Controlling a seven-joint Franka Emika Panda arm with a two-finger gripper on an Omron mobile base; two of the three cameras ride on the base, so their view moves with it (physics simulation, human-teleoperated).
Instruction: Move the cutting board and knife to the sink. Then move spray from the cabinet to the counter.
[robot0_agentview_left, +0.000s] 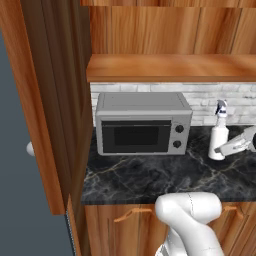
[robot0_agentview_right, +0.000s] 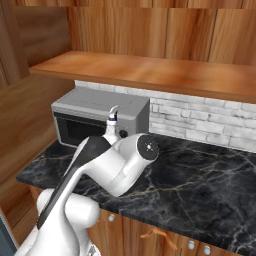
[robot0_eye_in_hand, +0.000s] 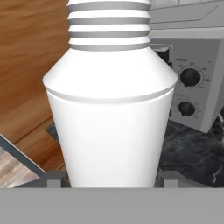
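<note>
The spray (robot0_agentview_left: 218, 137) is a white bottle with a grey-blue trigger nozzle. It is held upright above the black marble counter (robot0_agentview_left: 150, 175), just right of the microwave. My gripper (robot0_agentview_left: 220, 149) reaches in from the right and is shut on the bottle's lower body. In the hand view the spray (robot0_eye_in_hand: 109, 122) sits between my fingertips (robot0_eye_in_hand: 54, 179), which press its two sides. From the right base view the spray's nozzle (robot0_agentview_right: 111, 122) pokes up behind my arm. The open wooden cabinet shelf (robot0_agentview_left: 170, 67) runs above the counter.
A grey microwave (robot0_agentview_left: 142, 125) stands on the counter against the white brick wall, close to the left of the bottle. A tall wooden panel (robot0_agentview_left: 55, 100) bounds the counter's left end. Cupboards with curved handles (robot0_agentview_left: 131, 214) lie below the front edge.
</note>
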